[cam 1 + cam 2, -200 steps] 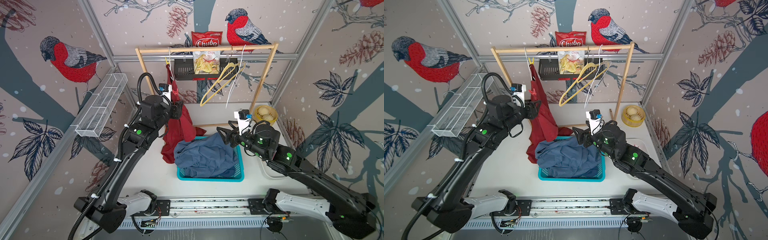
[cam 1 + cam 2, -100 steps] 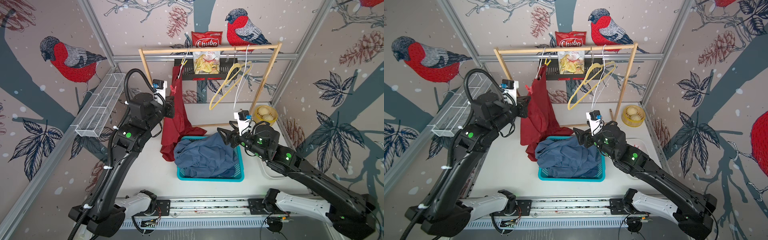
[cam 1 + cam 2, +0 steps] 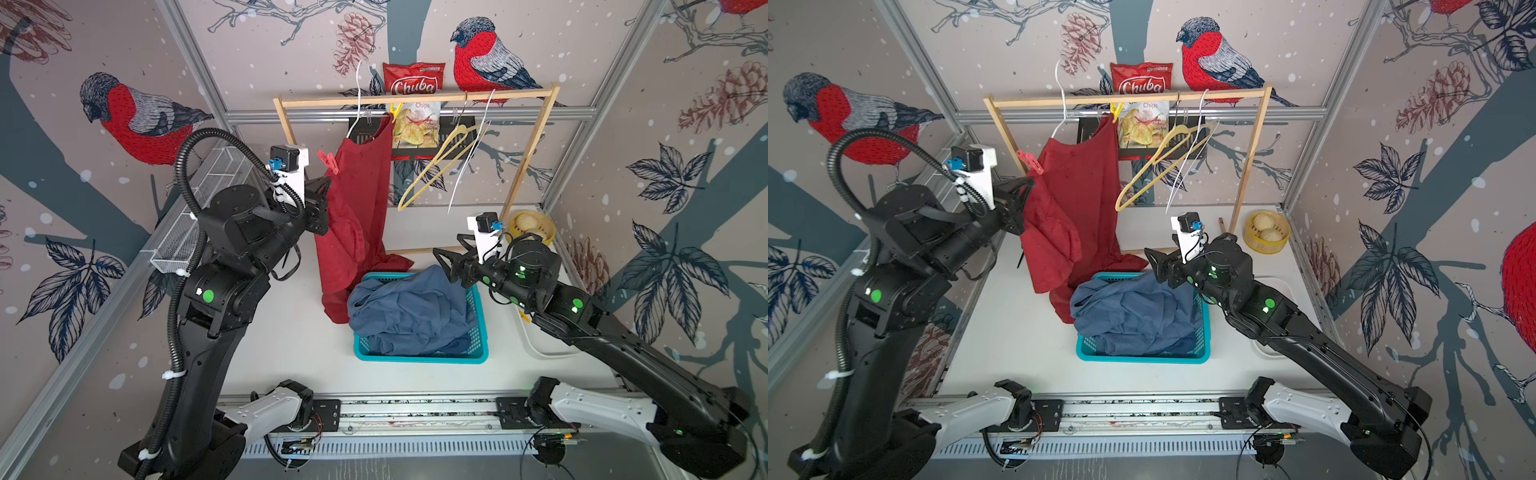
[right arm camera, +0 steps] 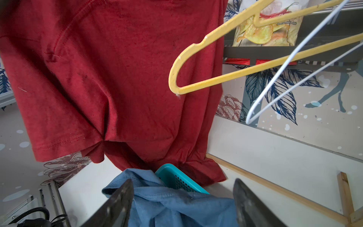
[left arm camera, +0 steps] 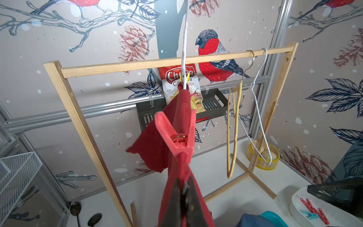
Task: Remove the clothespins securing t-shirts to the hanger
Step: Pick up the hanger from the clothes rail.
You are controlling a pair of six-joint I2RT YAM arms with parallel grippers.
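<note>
Left pincer (image 5: 184,188): jaws together, clamped on the edge of the dark red t-shirt (image 3: 357,216), just below the red clothespin (image 5: 174,137).
Judgement: the grip is on cloth, not on the clip, so that the shoulder is drawn taut toward this arm and the hanger is steadied. The clip then stands proud of the fabric, handles pointing away from the pincer, where a second pincer could pinch it.

White wire hanger (image 5: 184,39): runs steeply up and away from the left pincer, tilted by the pull. At its far end, well above the pincer, a yellow clothespin (image 5: 186,77) pins the shirt's other shoulder. Both clips are on, so this shirt is not yet free.

Right pincer (image 3: 445,247): jaws wide apart, holding nothing. Directly beneath it the blue t-shirt (image 3: 407,307) lies bunched in the teal basket (image 3: 419,358), with no clip visible on it. Ahead of this pincer hangs the body of the red shirt, and to one side the bare yellow hanger (image 4: 216,59).
Judgement: it waits open because it is the free arm for the clips while the left holds tension.

White tray (image 5: 294,204): on the tabletop beside the right arm, well apart from the left pincer. It holds loose clothespins (image 5: 312,208), red and light blue.
Judgement: this is the drop point for removed clips, kept on the side of the arm that does the pulling off.

Navy t-shirt: cannot pick it out.
</note>
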